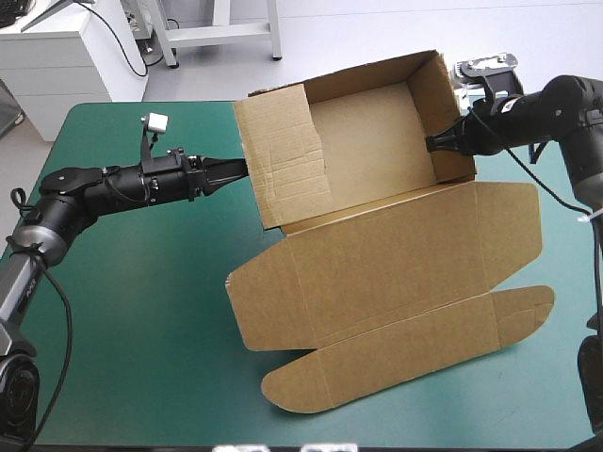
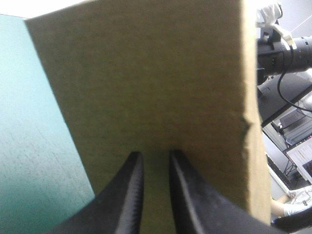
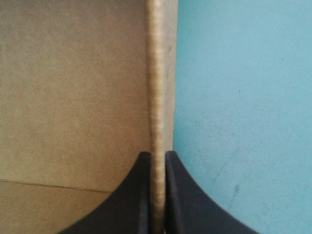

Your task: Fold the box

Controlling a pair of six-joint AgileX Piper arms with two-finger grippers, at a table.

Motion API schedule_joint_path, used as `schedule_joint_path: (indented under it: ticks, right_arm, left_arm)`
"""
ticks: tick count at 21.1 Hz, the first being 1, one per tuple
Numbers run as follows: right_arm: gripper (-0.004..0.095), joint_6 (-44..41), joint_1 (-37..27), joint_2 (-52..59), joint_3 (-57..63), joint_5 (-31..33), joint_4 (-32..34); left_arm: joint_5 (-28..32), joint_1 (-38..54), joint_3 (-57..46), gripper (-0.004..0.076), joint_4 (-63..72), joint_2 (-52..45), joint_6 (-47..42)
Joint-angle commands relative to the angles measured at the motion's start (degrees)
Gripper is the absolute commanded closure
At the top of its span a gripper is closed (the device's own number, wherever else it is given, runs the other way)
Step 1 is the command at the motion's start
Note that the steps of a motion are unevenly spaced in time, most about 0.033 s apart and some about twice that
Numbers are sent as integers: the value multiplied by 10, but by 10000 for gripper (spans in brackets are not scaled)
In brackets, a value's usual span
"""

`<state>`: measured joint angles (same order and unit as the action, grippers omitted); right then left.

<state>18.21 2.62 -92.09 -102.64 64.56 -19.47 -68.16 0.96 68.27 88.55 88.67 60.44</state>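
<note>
High view, from the table's near edge: the cut brown cardboard box has its lid still open, raised above the teal-green table cover. Farther back, at mid-table, its tray walls already stand. The left gripper, fingers narrowly apart, meets the left wall. The right gripper pinches the right wall.

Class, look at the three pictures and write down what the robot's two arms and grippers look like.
The left arm and right arm are black, built of rounded, tube-like segments. The left gripper and right gripper each end in two broad black fingers, curved like fins and narrowing to points. No markings are legible.
</note>
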Motion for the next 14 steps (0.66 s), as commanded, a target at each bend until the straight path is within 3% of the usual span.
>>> schedule_joint_path:
  ticks: [1,6,14]
  right_arm:
    - [923,-17,8,29,-14,-50,-7]
    - [923,-24,8,26,-14,-55,-10]
    - [923,-24,8,23,-14,-65,-23]
  left_arm:
    - [-61,-2,20,470,48,-22,8]
    - [-61,-3,24,290,52,-22,8]
    - [-61,-32,30,265,54,-24,11]
